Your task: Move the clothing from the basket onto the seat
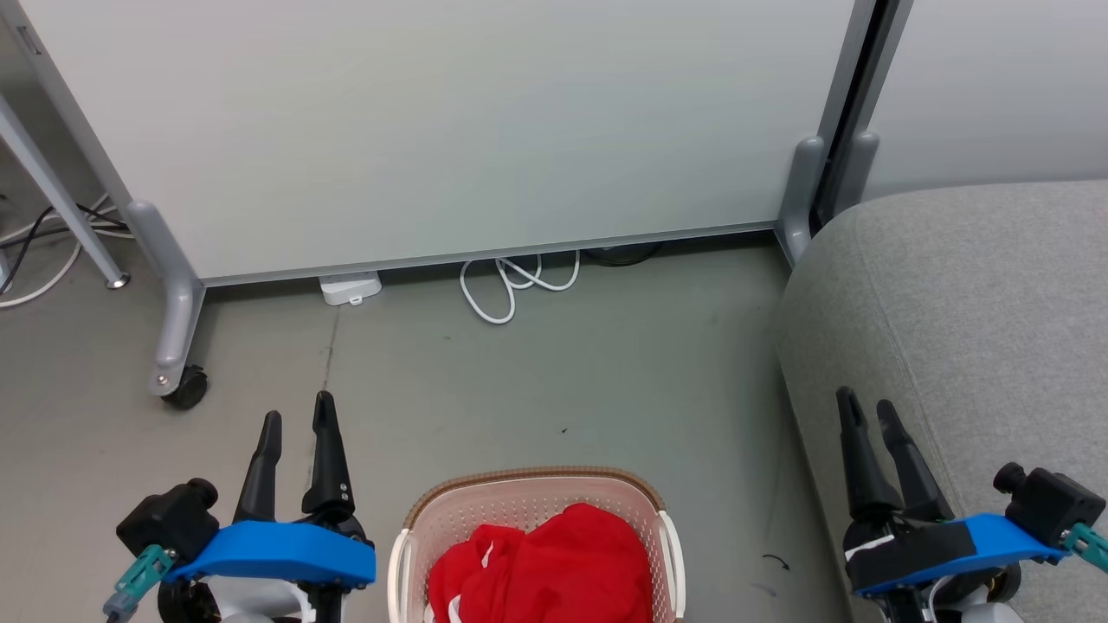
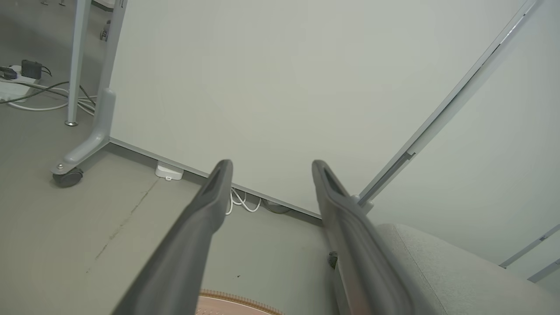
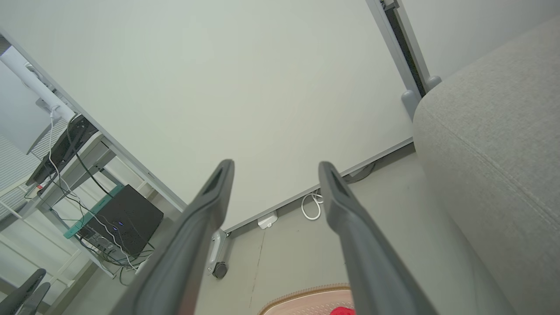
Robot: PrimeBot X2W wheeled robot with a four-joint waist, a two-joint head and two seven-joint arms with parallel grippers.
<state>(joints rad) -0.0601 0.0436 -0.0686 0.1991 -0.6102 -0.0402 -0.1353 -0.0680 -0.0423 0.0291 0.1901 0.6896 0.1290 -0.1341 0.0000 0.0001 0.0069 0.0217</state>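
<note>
clothing (image 1: 554, 562), a bright red heap with white trim, lay inside the basket (image 1: 528, 486) at the near edge of the head view, piled about level with its brown rim. left gripper (image 1: 299, 407) hung just left of the basket and right gripper (image 1: 864, 400) well to its right, both released, fingers parted and pointing away over the floor (image 1: 606, 372). the right gripper overlapped the rounded grey edge of the seat (image 1: 978, 329) in the head view. the seat rose on the right, apart from the basket, with a strip of floor between them. farther off, a white cable (image 1: 511, 290) lay looped near a small white box (image 1: 351, 287), both at the foot of a pale panel (image 1: 433, 130) on grey legs, one with a black caster (image 1: 186, 389).
</note>
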